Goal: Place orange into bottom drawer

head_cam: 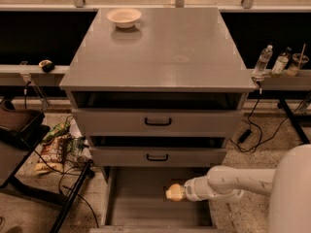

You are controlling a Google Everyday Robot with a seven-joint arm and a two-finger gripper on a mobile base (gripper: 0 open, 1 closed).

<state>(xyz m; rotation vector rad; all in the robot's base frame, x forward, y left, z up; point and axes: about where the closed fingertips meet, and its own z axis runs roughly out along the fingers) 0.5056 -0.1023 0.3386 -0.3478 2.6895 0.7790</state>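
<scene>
You're looking at a lab bay.
Bottles [263, 60] and cable [245, 135] right of grey cabinet [155, 52]; gripper [176, 192] over its bottom drawer [136, 200].

Orange [173, 192]: small, round and pale orange, located at the tip of the hand [184, 191] over the right half of the drawer floor; contact with the floor could not be determined. Drawer [136, 198]: lowest of three, pulled open, a wide shallow grey tray with a flat floor and low side walls. The hand extended in from the right, across the drawer's right wall.

Grey cabinet [160, 47] on speckled floor [272, 130], side ledges [14, 71], dim warm light.
</scene>
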